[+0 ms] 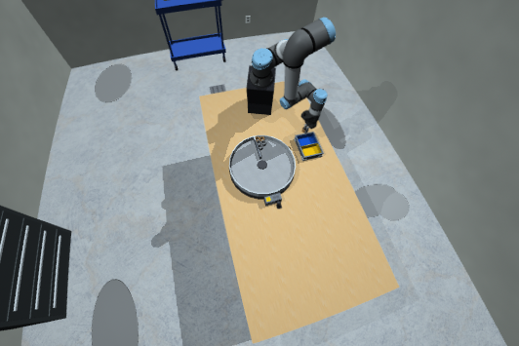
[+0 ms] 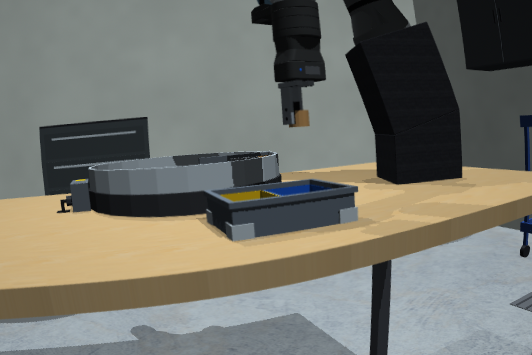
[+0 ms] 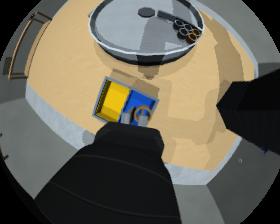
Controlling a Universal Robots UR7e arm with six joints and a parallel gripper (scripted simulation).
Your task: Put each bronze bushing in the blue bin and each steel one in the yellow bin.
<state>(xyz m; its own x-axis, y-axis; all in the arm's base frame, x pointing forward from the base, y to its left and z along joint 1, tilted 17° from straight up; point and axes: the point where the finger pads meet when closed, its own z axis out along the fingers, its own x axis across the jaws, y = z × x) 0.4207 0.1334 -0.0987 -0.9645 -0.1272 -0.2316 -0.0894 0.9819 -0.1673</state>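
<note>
My gripper point(image 2: 296, 117) is shut on a bronze bushing point(image 2: 301, 118) and holds it in the air above the blue bin point(image 2: 299, 188), the far half of a grey two-part tray. The yellow bin point(image 2: 245, 195) is the tray's near half. In the wrist view the bushing point(image 3: 143, 113) shows as a bronze ring over the blue bin point(image 3: 143, 103), next to the yellow bin point(image 3: 114, 102). From above, the gripper point(image 1: 307, 128) hangs just behind the blue bin point(image 1: 306, 140). The turntable point(image 1: 262, 166) carries several bushings point(image 1: 259, 140) at its far edge, also seen in the wrist view point(image 3: 188, 30).
The robot's black base block point(image 2: 415, 105) stands on the table behind the tray. A small grey control box point(image 1: 272, 200) sits at the turntable's front edge. A blue cart point(image 1: 192, 19) stands by the far wall.
</note>
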